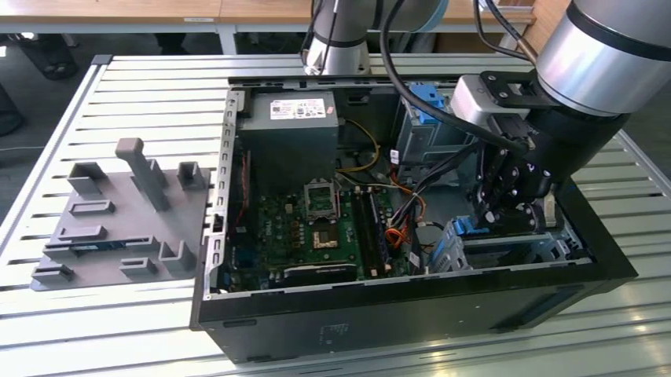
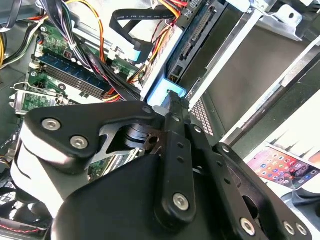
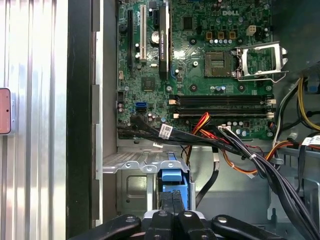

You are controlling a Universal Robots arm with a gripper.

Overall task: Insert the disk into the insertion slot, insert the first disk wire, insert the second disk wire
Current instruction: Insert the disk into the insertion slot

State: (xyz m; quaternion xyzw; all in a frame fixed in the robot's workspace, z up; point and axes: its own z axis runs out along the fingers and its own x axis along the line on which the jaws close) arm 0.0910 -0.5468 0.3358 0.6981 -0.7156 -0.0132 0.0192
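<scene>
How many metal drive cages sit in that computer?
2, on the exterior view's right: the taller cage with a blue latch, farther back; the insertion slot, a low cage, by the gripper. Others may be hidden.

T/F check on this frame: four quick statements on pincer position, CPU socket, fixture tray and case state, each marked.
1. The pincer is down inside the computer case, its tip at the blue carrier of the disk. True.
2. A cooler covers the CPU socket. False: the socket is bare and its metal retention frame is swung open.
3. The grey fixture tray lies on the slatted table, at the exterior view's left of the case. True.
4. The case is closed up with its side panel on. False: it is open on top and the motherboard is exposed.
</scene>
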